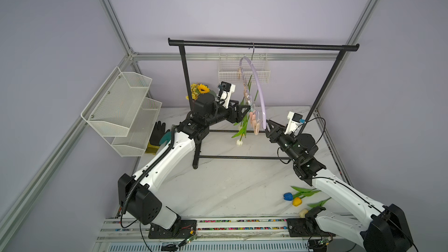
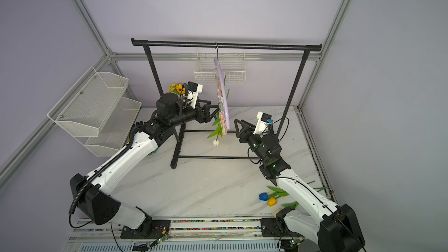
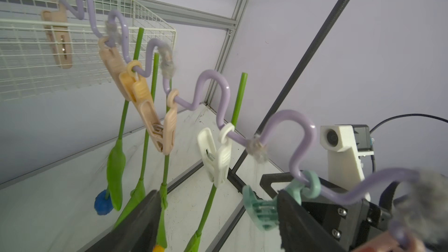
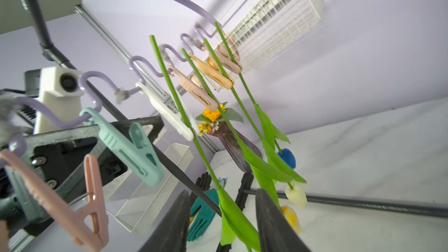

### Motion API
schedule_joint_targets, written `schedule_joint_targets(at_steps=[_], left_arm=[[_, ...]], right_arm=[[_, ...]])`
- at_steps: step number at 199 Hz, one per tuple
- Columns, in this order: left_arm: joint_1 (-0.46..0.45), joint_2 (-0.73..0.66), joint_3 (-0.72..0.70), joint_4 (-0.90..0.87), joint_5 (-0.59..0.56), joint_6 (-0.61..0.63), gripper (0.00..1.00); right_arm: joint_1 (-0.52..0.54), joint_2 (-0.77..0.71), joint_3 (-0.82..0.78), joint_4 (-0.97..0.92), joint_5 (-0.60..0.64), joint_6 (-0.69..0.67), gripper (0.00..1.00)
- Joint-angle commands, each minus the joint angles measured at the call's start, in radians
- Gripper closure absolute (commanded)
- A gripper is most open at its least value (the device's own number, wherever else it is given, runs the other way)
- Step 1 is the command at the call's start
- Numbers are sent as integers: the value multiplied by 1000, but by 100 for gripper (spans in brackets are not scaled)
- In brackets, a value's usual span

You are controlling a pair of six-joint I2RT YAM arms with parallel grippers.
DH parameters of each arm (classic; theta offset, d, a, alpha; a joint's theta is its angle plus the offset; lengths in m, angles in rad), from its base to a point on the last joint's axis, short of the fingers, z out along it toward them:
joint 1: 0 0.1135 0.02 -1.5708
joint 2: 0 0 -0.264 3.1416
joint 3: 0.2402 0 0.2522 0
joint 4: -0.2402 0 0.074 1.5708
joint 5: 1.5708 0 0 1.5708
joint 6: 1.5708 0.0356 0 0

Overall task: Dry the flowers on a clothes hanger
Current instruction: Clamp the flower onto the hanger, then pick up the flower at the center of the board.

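- Lilac plastic, the clothes hanger (image 1: 259, 90) hangs by its hook from the black rack (image 1: 264, 44) in both top views. A cream tulip (image 1: 239, 143) dangles head-down under its pegs. The left fingers (image 1: 243, 108) stand spread just beside the peg row. The right fingers (image 1: 273, 125) stand spread near the hanger's lower end. A blue tulip (image 1: 288, 196) and a yellow tulip (image 1: 297, 201) lie on the counter (image 1: 230, 183) by the right arm.
- Left wrist view: the left fingers (image 3: 138, 221) gape and grasp nothing. The mint peg (image 3: 259, 210) hangs between them, close to one finger. A white peg (image 3: 215, 158) clamps a green stem.
- Right wrist view: the right fingers (image 4: 274, 221) are released. A green leaf (image 4: 240, 219) hangs in their gap; I cannot tell if it touches them. Four flowers (image 4: 264, 122) are pegged to the hanger, heads down. The mint peg (image 4: 131, 146) and the pink peg (image 4: 80, 204) hold nothing.
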Motion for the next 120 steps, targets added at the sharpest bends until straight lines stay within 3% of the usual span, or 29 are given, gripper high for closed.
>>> schedule_joint_targets(at_steps=[1,55,106,120], left_arm=[[5,-85,-27,-36,-139,13,23],[14,-179,-136,-187,-419,-8,18],[21,-207,-189,-239,-504,-31,17],[22,-209,-195,-244,-507,-30,17]], right_arm=[[6,-49,10,-293,141,76,52],[6,-146,83,-787,451,298,42],[6,-208,69,-1099,709,445,31],[3,-212,63,-1180,775,479,22]])
